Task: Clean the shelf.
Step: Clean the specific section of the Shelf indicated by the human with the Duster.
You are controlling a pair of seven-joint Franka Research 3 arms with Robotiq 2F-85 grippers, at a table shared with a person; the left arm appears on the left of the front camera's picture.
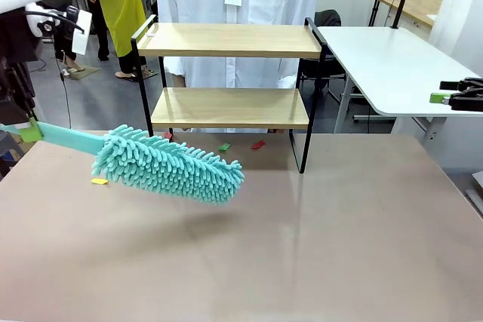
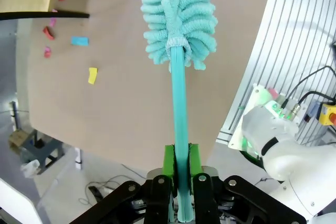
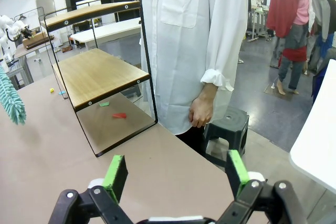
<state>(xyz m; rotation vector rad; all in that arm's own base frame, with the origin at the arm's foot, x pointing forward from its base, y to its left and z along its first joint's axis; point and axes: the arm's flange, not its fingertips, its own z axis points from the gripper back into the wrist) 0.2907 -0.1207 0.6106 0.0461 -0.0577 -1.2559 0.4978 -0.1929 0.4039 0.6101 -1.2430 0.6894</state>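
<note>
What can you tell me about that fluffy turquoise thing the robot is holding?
It is a duster: a turquoise head of soft, noodle-like strands on a long, flat, plastic-looking handle of the same colour. The left gripper is shut on the handle near its end, between green pads; nothing else touches it. It hangs above the table, head toward the middle, in front of the shelf and clear of it.

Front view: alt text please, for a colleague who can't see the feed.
The left gripper holds a fluffy teal duster by its handle, its head above the brown table, in front of the two-tier wooden shelf. Small coloured scraps lie on the table beneath the shelf.
</note>
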